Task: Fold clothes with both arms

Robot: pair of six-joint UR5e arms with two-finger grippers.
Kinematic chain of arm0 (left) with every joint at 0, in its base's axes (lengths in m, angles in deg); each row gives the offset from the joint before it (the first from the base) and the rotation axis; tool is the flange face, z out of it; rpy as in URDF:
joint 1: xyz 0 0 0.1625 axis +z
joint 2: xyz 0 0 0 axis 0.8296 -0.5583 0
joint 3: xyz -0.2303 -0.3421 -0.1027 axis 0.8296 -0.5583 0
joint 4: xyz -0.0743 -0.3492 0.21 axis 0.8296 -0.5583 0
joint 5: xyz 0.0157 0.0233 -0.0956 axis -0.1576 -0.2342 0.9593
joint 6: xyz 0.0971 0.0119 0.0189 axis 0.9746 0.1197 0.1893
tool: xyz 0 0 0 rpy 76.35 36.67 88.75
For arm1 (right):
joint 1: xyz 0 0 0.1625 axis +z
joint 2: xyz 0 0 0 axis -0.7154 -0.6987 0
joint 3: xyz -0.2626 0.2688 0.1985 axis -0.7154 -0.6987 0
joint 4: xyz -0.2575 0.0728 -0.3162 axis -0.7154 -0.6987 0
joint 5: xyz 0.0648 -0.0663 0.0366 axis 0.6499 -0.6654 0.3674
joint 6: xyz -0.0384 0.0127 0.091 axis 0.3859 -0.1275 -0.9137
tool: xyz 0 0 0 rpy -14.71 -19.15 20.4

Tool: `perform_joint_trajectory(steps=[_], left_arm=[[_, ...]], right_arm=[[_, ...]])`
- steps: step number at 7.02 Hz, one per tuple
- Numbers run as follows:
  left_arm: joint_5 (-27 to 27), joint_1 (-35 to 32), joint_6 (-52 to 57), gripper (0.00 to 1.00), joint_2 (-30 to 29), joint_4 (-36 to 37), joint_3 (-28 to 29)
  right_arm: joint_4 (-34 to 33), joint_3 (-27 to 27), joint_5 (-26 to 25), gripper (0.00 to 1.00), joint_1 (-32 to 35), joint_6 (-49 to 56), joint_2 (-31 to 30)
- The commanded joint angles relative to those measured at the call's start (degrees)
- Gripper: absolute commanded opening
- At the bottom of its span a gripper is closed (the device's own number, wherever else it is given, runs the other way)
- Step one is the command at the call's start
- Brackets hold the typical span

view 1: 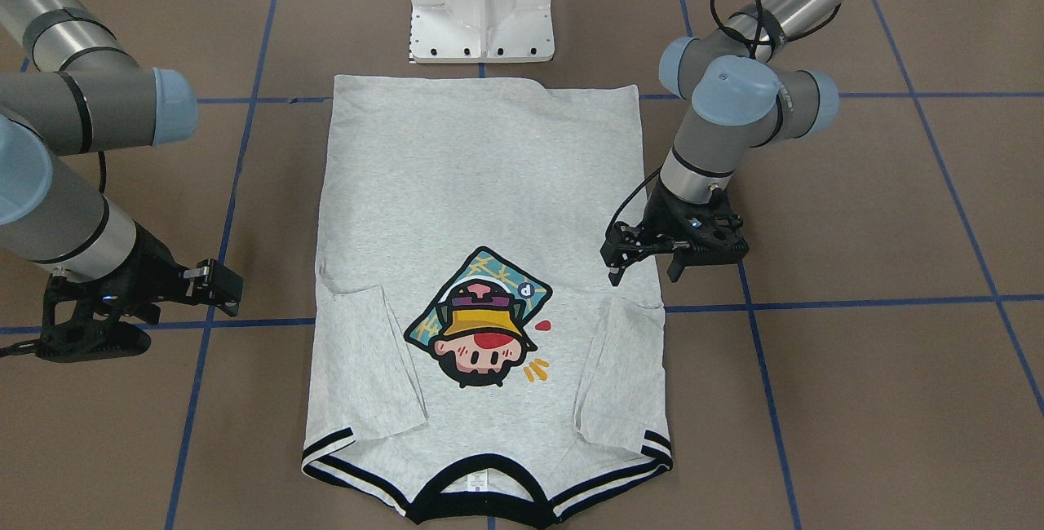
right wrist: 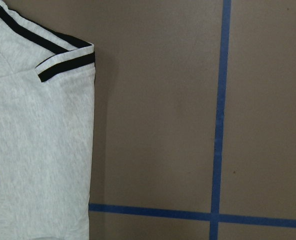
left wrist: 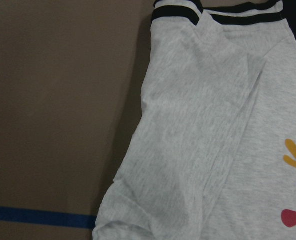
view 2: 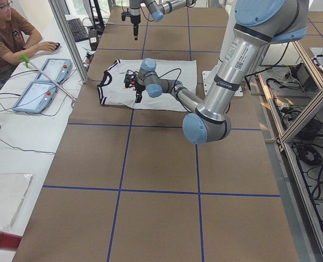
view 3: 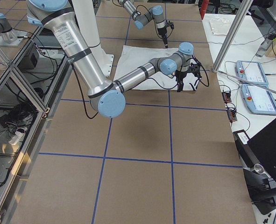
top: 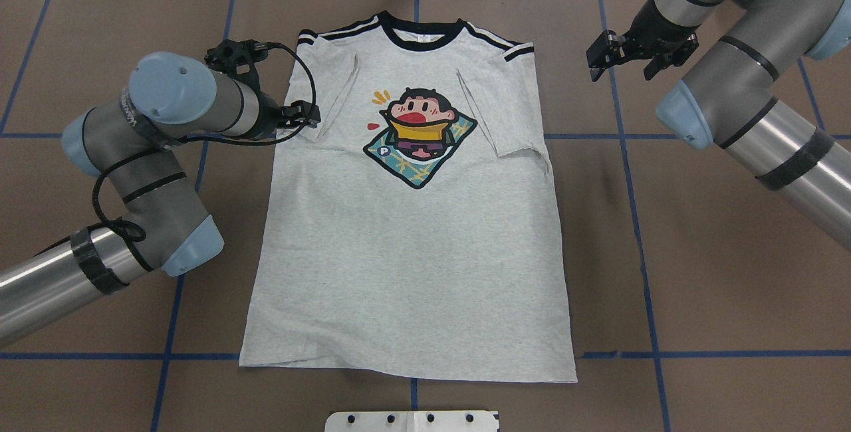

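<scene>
Brown surface (view 1: 856,399) gridded with blue tape lines (view 1: 856,302); white pedestal base (view 1: 482,4) bolted at one long edge; opposite the base, a white side bench (view 2: 19,136) carries two blue-framed control pendants (view 2: 53,70), with a person (view 2: 8,38) seated there.

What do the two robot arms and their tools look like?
Both the left arm and the right arm are silver and grey tubes with light blue joint caps and black bands. A black cable loops along the left arm. The left tool and right tool are black, two-fingered.
</scene>
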Motion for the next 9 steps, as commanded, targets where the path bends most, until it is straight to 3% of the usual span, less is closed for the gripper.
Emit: perform_joint_trajectory(steps=[1, 3, 5, 6, 7, 8, 9], left_arm=[[0.24, 0.6, -0.55, 0.99, 4.74, 3.25, -8.4], [2.88, 0.69, -0.82, 0.99, 14.3, 2.73, -19.19], [2.1, 5.23, -7.98, 0.99, 17.94, 2.03, -23.62], [0.44, 8.22, -10.81, 0.99, 18.56, 1.76, -24.95], [-1.23, 9.82, -11.88, 0.99, 19.53, 1.76, -26.44], [-1.34, 9.92, -11.98, 0.99, 20.75, 1.76, -28.37], [-1.43, 10.01, -11.89, 0.99, 21.64, 1.85, -30.21]], right_arm=[[0.06, 8.65, -0.34, 1.0, -3.41, -4.31, -6.2], [0.15, 17.0, -0.78, 1.0, -7.8, -9.67, -11.65], [0.15, 26.41, -1.57, 1.0, -12.46, -15.54, -18.33], [4.06, 28.28, -5.66, 1.0, -17.79, -22.28, -20.01], [13.94, 28.3, -12.93, 1.0, -25.33, -32.09, -23.08], [20.73, 28.3, -17.09, 1.0, -31.93, -38.19, -26.68], [21.15, 28.13, -21.31, 1.0, -37.22, -39.56, -27.67]])
